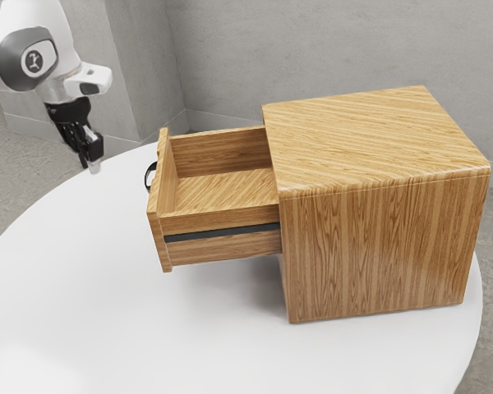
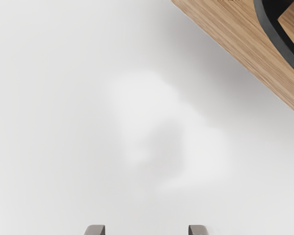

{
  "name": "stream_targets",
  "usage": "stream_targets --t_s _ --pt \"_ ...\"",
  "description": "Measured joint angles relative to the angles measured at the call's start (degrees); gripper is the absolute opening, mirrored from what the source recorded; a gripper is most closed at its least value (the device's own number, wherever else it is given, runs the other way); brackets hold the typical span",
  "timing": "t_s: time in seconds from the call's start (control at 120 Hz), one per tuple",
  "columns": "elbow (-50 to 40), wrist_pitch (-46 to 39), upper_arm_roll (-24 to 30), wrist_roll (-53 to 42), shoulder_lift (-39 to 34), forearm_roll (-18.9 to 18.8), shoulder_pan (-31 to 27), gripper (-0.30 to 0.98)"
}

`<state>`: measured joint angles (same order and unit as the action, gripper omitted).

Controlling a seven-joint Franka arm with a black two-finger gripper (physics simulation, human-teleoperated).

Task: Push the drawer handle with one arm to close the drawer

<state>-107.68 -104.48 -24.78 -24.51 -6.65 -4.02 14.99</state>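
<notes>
While the wooden drawer is jutting out of its cabinet on the worktop, the end effector is hovering over the tabletop at the exterior view's left. Its fingers are standing spread, their tips pointing downward. The black handle is curving out from the drawer's front, near the end effector but apart from it.

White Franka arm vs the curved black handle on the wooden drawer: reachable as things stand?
Likely yes. The white Franka arm holds its black gripper out beyond the open wooden drawer's front, with nothing visible between the jaws and the curved black handle.
</notes>
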Motion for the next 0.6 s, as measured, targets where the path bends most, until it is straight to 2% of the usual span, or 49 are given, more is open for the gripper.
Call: stream_targets --t_s 0.217,0.6 --pt "-1.6 -4.1 4.2 -11.1 1.0 1.6 0.5 -0.02" --pt "-1.9 -6.9 7.0 -23.2 5.0 5.5 -0.6 -0.07"
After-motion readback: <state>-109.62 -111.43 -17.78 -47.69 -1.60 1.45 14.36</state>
